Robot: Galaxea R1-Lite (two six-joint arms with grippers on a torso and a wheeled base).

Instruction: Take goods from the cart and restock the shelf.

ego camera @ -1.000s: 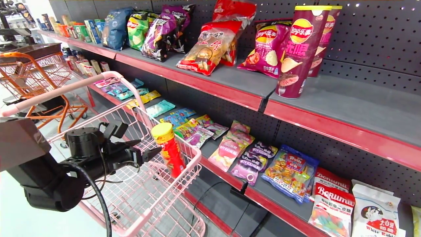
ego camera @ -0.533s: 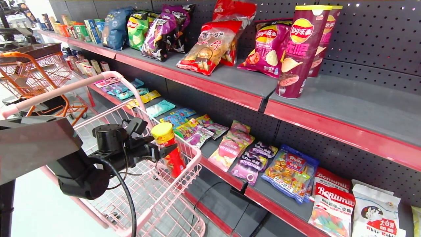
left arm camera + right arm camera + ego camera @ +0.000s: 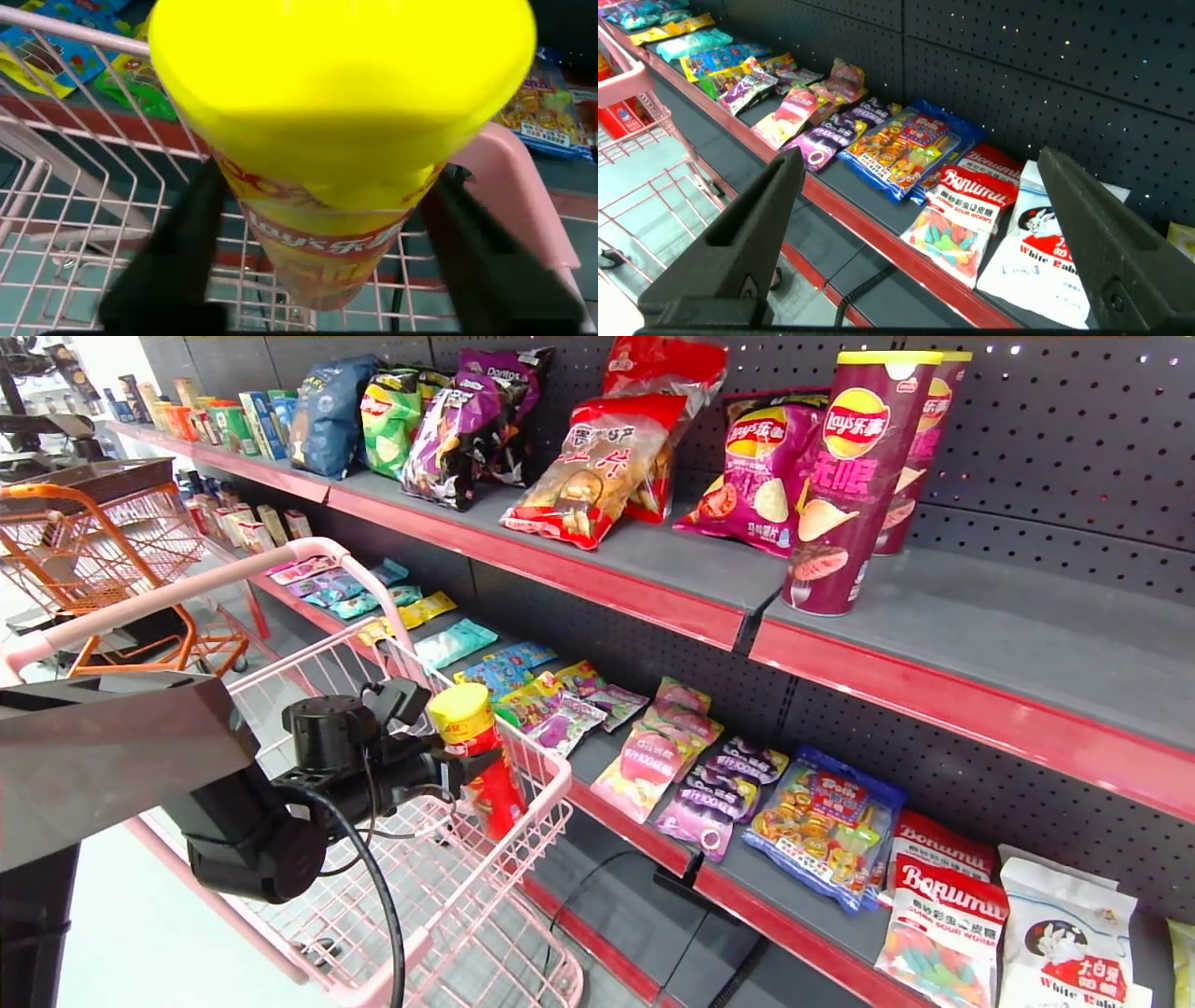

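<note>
While the red can with the yellow lid stands upright in the corner of the pink cart nearest the shelf, my left claw sits around it, just under the lid. The claw is wide, with one finger on each side. Whether they touch the can, I cannot tell. The left arm lies about level across the basket. My right claw is wide too, above the candy bags on the lower shelf.
</note>
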